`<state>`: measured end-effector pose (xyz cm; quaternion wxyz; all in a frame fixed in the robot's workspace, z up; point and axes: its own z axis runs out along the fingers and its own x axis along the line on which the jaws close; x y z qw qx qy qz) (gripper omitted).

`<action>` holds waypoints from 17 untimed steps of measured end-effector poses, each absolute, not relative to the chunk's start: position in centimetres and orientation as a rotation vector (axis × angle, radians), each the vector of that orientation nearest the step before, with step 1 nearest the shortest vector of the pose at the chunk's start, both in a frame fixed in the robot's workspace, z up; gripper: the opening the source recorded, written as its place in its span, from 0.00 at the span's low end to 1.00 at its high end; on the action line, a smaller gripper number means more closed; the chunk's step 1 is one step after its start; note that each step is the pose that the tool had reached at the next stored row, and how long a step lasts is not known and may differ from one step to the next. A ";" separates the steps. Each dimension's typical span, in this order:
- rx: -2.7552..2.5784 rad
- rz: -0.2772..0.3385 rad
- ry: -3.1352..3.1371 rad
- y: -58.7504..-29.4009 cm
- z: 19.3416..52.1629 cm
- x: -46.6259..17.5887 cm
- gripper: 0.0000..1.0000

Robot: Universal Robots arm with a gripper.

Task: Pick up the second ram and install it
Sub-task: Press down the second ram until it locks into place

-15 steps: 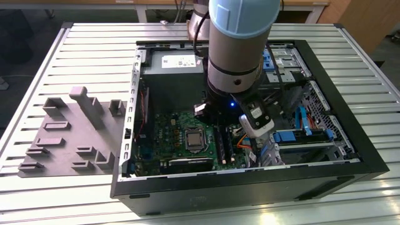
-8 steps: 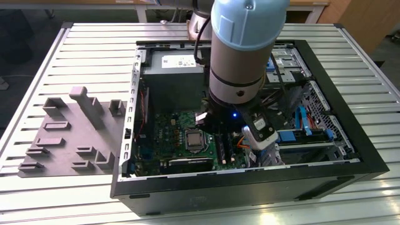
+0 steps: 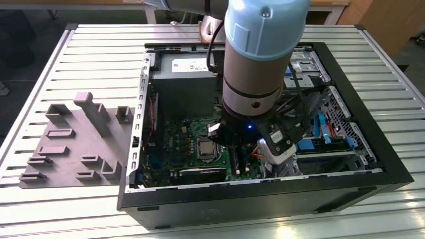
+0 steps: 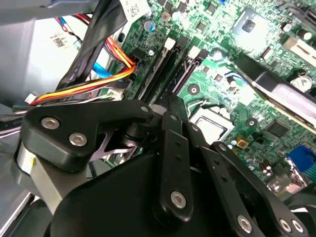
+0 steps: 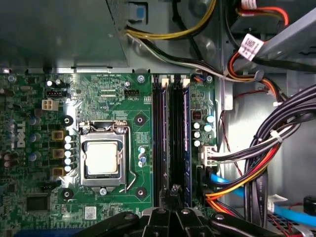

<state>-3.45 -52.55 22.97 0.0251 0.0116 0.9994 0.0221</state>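
My gripper (image 5: 175,190) hangs low inside the open computer case (image 3: 371,174), over one end of the black memory slots (image 5: 158,138) beside the processor socket (image 5: 101,158). Its black fingers (image 4: 173,106) are drawn together with no gap showing. The second ram (image 5: 174,133) appears as a thin dark strip seen edge-on, standing in a middle slot straight under the fingertips. I cannot tell whether the fingers touch it. In the exterior view the arm's blue-grey wrist hides only part of the slots.
Orange, yellow and black cable bundles (image 5: 256,163) run close beside the slots. The power supply box (image 3: 186,74) fills the case's far end. A grey holder tray (image 3: 73,139) sits on the slatted table at the exterior view's left.
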 end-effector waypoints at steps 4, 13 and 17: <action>0.036 0.068 3.090 -52.6 22.4 -3.5 0.11; 0.036 0.068 3.090 -52.6 21.9 -3.4 0.11; 0.036 0.067 3.091 -52.6 21.6 -3.5 0.11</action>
